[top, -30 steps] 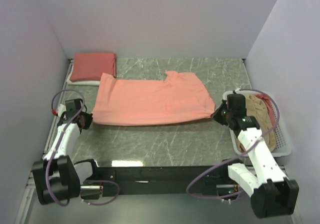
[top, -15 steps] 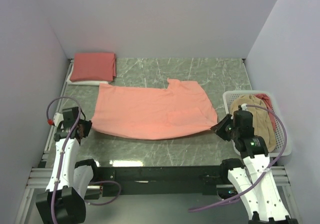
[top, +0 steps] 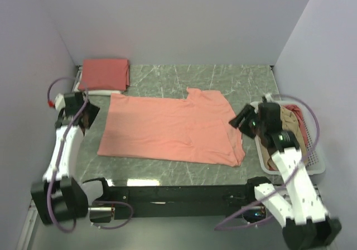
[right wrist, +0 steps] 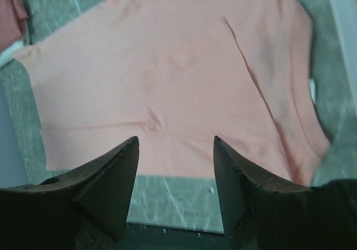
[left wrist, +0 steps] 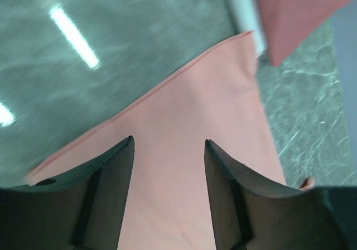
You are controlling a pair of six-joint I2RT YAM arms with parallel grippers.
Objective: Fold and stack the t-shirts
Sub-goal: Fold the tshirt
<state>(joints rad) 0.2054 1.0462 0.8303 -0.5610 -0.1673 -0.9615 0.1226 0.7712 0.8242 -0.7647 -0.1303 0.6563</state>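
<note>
Lying flat mid-table: salmon-pink cotton t-shirt [top: 173,128], spread on green marbled tabletop [top: 223,77]. Left gripper [left wrist: 167,144] near its far-left corner, jaws spread, nothing between them. Right gripper [right wrist: 175,141] at its right edge, jaws wide apart, likewise empty. Folded salmon-pink shirt [top: 104,73] atop folded white shirt [top: 92,92], far-left corner. Tan-beige shirt [top: 290,119] in white plastic lattice basket [top: 312,163], right side.

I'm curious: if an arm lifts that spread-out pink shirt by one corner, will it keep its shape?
Probably not. The pink shirt lies thin and flat against the table, so it would likely droop. Its rumpled right edge suggests pushing would bunch it, not slide it. It looks light.
</note>
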